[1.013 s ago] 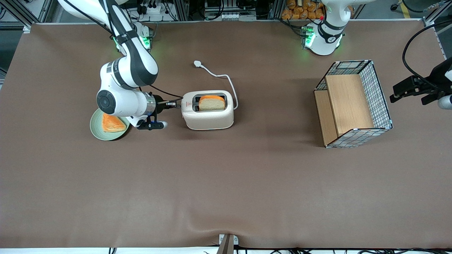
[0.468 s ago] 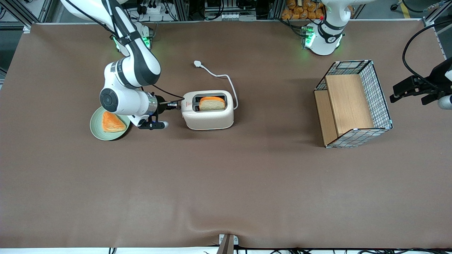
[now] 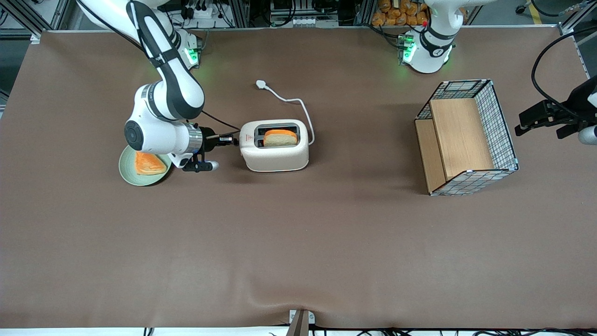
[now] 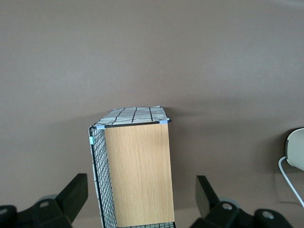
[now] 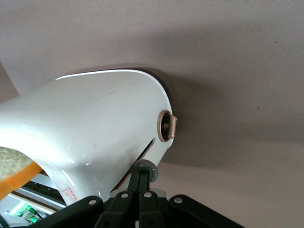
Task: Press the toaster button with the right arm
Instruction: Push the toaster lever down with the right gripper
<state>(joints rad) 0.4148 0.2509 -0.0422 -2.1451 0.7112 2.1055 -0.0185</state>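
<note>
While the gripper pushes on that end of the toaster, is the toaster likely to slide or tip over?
Sliding seems likelier than tipping. The toaster sits low and wide on the tablecloth, its cord lying slack, so nothing anchors it. The gripper meets the narrow end at the lever, fingers together. The toaster looks small, probably light.

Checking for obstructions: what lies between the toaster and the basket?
Nothing: bare brown table separates the toaster from the basket in the front view. The gripper is at the toaster's narrow end.

A green plate (image 3: 128,173) holding orange-crusted toast (image 3: 148,163) sits at frame left on the brown bench (image 3: 298,242); a wire-and-wood basket (image 3: 466,137) lies toward the parked arm's end.
</note>
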